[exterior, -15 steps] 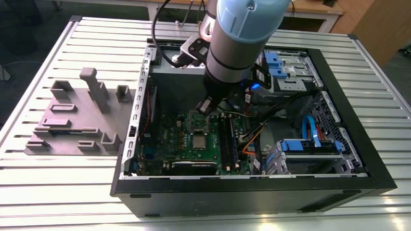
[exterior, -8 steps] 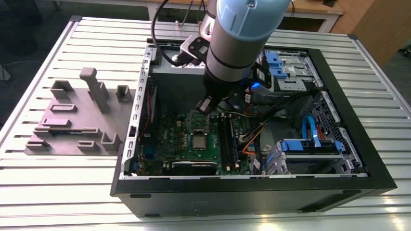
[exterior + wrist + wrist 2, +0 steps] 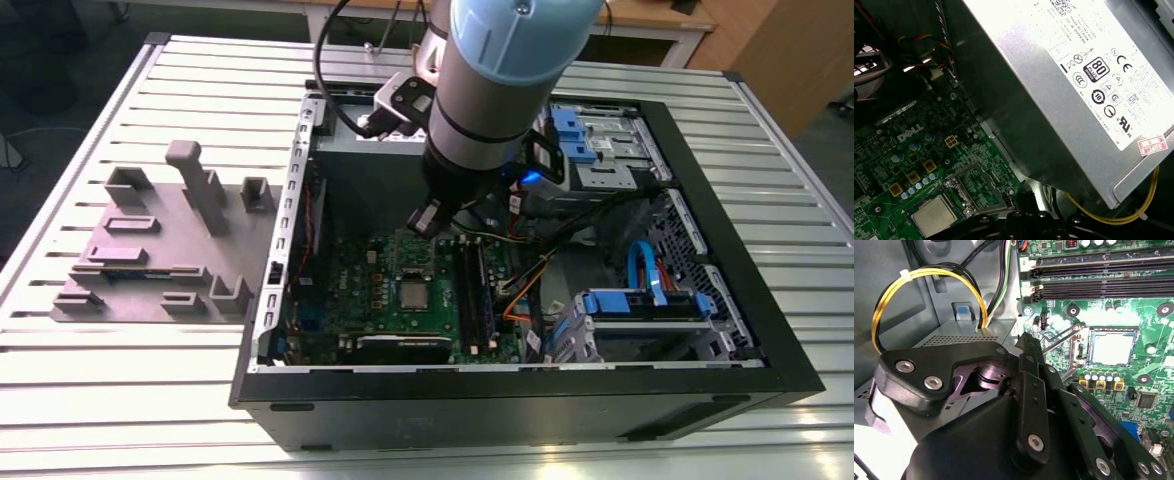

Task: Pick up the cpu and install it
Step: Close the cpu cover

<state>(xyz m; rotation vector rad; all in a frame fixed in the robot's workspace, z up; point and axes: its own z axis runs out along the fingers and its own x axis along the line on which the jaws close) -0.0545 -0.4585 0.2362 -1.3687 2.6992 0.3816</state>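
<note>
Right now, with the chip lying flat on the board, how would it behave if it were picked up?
The chip looks thin, flat and metal-topped, so probably stiff and light. Its smooth shiny top may be slippery, and lying low on the green board it offers little edge to grip. Being flat and square, it should not roll.

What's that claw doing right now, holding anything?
Gripper: fingers closed, holding nothing; the cpu lies on the motherboard.
</note>
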